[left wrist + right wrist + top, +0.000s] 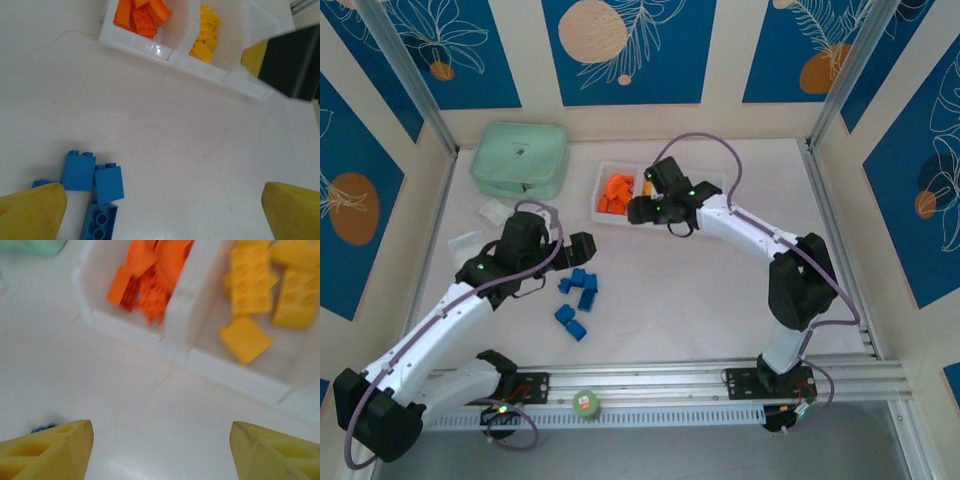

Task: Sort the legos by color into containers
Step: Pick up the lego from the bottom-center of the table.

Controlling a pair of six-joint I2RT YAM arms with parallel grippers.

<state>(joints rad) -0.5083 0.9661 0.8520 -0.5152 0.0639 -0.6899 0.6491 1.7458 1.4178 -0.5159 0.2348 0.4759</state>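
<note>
As seen from overhead, finds left arm stretched diagonally from its near-left base toward table centre, with left gripper held high, pointed right, at the far side of the blue legos scattered loose on the table. Confirms through left wrist camera jaws spread wide and empty, fingers at the lower corners of that view. Places three blue bricks just beside one finger and a fourth partly hidden behind it, none between the jaws. Finds right arm rising from its near-right base, bent at the elbow and reaching back left, with right gripper poised at the near edge of the white tray. Confirms through right wrist camera jaws likewise parted and holding nothing, fingertips over bare table short of the tray's near wall. Locates orange legos heaped in the tray's left compartment and yellow legos in the middle one. Cannot judge the third compartment, partly covered by the right arm. Notes mint green pouch beyond the tray's left end, well apart from both grippers, clear bags near the left arm, and a green roll on the rail between the bases.
</note>
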